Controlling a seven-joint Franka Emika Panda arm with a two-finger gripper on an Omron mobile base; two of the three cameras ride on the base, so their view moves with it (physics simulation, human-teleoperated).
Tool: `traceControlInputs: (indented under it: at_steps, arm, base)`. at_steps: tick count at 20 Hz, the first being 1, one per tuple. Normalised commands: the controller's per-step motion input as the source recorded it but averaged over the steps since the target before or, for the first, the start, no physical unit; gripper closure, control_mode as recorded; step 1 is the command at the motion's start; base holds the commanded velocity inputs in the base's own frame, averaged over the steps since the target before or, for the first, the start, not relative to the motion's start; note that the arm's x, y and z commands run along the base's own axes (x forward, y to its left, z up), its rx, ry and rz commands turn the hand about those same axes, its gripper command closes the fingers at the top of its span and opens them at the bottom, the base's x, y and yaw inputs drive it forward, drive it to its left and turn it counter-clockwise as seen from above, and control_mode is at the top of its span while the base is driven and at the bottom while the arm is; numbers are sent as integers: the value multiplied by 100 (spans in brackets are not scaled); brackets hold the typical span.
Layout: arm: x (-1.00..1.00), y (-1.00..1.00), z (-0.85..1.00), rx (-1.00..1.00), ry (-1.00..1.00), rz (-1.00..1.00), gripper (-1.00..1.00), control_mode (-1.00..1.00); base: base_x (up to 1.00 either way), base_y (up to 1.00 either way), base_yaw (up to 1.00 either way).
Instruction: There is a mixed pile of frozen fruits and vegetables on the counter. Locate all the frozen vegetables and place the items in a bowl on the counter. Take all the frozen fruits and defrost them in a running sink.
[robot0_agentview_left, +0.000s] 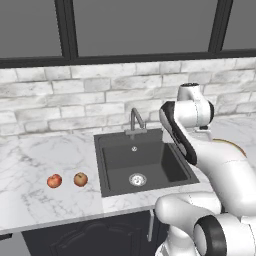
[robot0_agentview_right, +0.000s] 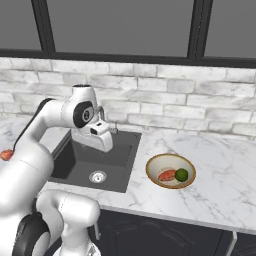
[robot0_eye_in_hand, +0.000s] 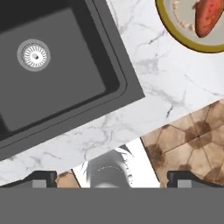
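Note:
Two reddish apple-like fruits, a redder one and a red-tan one, lie on the white marble counter left of the dark sink. The tan-rimmed bowl stands right of the sink and holds the red-orange tapered vegetable and the dark green ball. My gripper hangs open and empty over the sink's right front corner, fingertips wide apart. In the hand view the bowl with the red-orange piece sits at the top right, and the drain at the upper left.
A curved grey faucet rises behind the basin, with no water visible. A white brick wall and dark windows back the counter. Dark cabinets run below it. Brown tiled floor shows past the counter's front edge.

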Motion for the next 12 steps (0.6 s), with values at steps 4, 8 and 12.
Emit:
traceControlInputs:
  at_steps: [4, 8, 12]
  arm:
    - [0, 61, 0, -3, 0, 35, -100, -100]
    - [0, 34, -11, 1, 0, 45, -100, -100]
    - [-1, 17, -23, 3, 0, 50, -100, -100]
  base:
    - [0, 0, 0]
    - [0, 0, 0]
    - [0, 0, 0]
